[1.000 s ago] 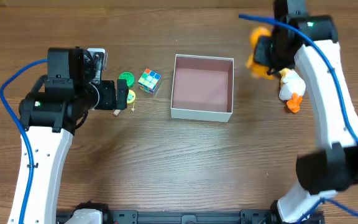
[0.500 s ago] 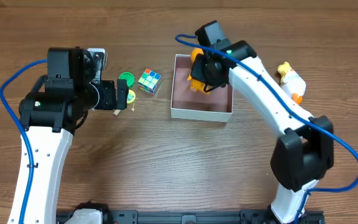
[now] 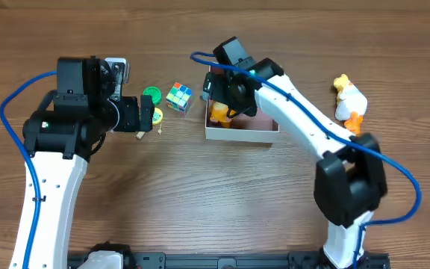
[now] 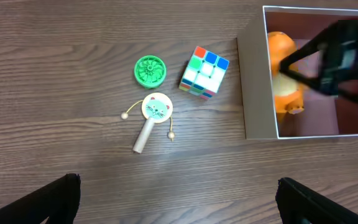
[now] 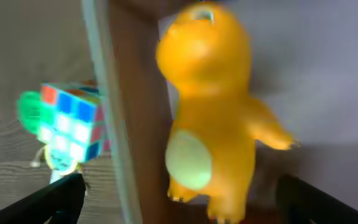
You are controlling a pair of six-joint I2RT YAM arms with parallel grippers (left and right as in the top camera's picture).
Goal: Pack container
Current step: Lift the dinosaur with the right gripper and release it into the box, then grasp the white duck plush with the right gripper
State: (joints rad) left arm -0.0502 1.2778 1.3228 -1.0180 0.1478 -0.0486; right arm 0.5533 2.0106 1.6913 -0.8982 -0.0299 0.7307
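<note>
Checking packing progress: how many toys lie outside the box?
4: green disc, puzzle cube and cat rattle left of the container; duck to its right. The right arm may hide others.

The square shallow box [image 4: 253, 81] shows white walls and a dull pink-brown inside, holding an orange plastic dinosaur [image 5: 210, 106] with a pale yellowish belly. Left of the box: a puzzle cube [image 4: 204, 72] in green, blue, white and red squares, a green disc [image 4: 150, 70], a yellow-faced wooden rattle [image 4: 156, 108]; right, a white-and-orange duck [image 3: 347, 101].
</note>
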